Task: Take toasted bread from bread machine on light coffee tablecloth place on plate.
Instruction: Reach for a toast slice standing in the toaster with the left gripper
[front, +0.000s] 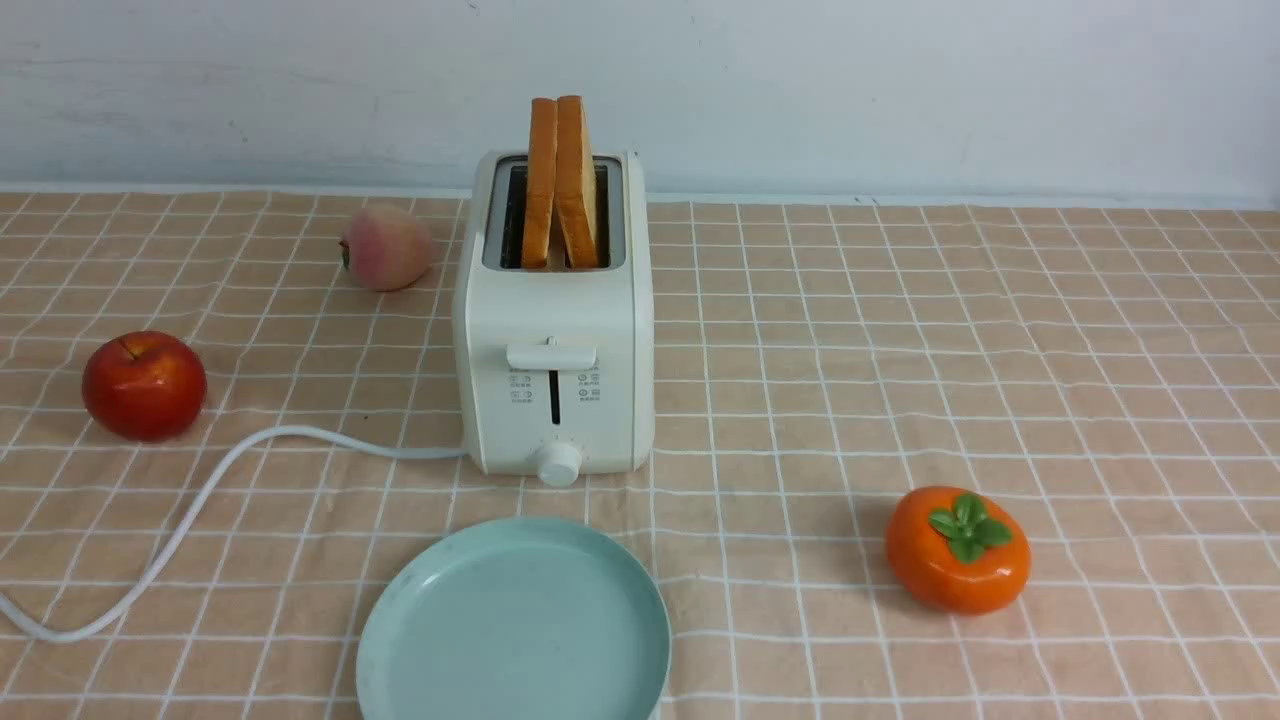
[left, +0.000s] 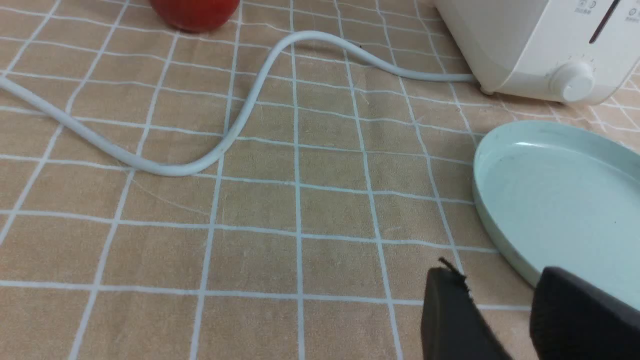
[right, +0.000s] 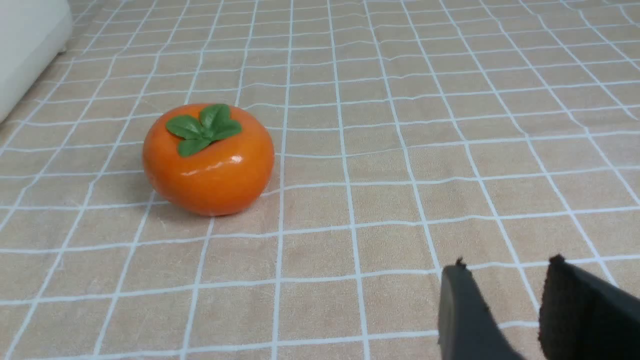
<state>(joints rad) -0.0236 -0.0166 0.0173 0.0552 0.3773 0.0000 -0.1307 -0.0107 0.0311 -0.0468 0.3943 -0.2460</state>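
Toasted bread (front: 560, 180): both slices stand upright in the slots of the bread machine (front: 555, 340). Their upper halves stick out above the top, and the tops lean together and touch. Nothing is above them.

The bread machine sits mid-cloth on the tablecloth (front: 900, 350), with its back near the wall (front: 900, 90). Its lever (front: 551, 356) and knob (front: 559, 464) face the robot.

The plate (front: 515, 625) is bare and lies just in front of the knob, with a narrow strip of cloth between them. Its near rim is cut off by the bottom of the front view.

Left side is cluttered:
- The cord (front: 200, 500) leaves the machine's lower left corner and snakes over the cloth to the near left edge.
- The apple (front: 144, 385) is well left of the machine.
- The peach (front: 386, 246) is just beside the machine's rear left corner.

Right side is wide bare cloth. The only thing there is the persimmon (front: 957, 549), well apart from both plate and machine.

Left gripper (left: 497, 280): fingers are spread with nothing between them. It is held above the cloth on my side of the plate, short of it, and the cord is well clear of the gripper.

Right gripper (right: 505, 280): fingers are spread and empty over bare cloth. The persimmon is near but not touching.

Neither gripper shows in the front view.
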